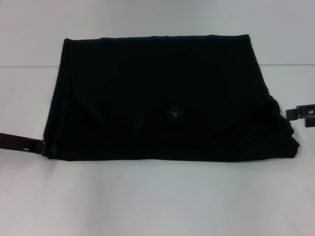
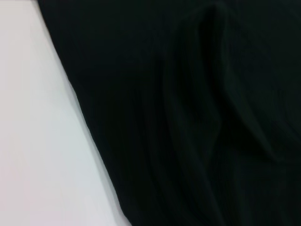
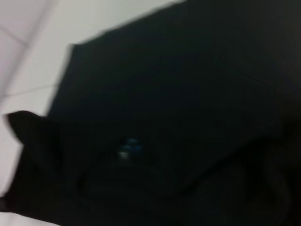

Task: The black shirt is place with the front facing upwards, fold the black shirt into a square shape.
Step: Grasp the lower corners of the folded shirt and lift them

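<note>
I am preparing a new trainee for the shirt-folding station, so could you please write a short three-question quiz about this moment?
1. True or false: the cream lettering shows on the upper face of the black shirt.
2. Which gripper touches the shirt's edge in the head view: A) the left gripper, B) the right gripper, C) neither?
3. What small coloured detail shows near the shirt's middle?

Key:
1. False; only plain black cloth shows, already folded over.
2. A; it meets the near left corner, while the right gripper stands just off the right edge over the white table.
3. The blue neck label.
</note>
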Tool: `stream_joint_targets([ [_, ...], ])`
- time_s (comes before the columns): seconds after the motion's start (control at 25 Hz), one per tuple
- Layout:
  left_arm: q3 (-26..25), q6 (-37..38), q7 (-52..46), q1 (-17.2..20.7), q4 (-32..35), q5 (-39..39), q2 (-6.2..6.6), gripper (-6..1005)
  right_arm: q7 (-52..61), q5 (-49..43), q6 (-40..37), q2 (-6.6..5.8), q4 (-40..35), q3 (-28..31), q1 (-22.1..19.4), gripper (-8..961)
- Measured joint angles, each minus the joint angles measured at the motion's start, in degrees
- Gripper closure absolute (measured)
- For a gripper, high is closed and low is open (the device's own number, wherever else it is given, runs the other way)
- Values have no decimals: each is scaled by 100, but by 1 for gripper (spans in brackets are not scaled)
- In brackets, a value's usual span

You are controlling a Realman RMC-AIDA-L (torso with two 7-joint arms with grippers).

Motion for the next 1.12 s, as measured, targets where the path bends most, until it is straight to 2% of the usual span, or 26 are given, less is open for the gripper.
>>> stream_joint_targets([
  [0.12, 0, 21, 1, 6, 0, -7, 0, 949, 420, -769, -72, 43, -221, 2, 297, 21],
  [0.28, -12, 45, 1, 29, 0, -75, 1, 948, 450, -1375, 181, 163, -68, -51, 569, 52],
  [0.36, -17, 53, 2, 39, 0, -86, 1, 947, 386, -1472, 625, 215, 204, -274, 622, 73],
  [0.56, -19, 112, 2, 49, -2, -88, 1, 945, 372, -1524, 1189, 205, 637, -729, 675, 72],
  [0.68, -19, 125, 1, 49, -1, -87, 1, 944, 315, -1527, 1367, 223, 758, -933, 712, 72],
  [0.88, -17, 126, -1, 43, 1, -87, -15, 942, 249, -1531, 1598, 337, 767, -1218, 717, 91],
  [1.12, -17, 127, -9, 40, 10, -87, -17, 940, 242, -1535, 1729, 393, 863, -1331, 748, 121],
])
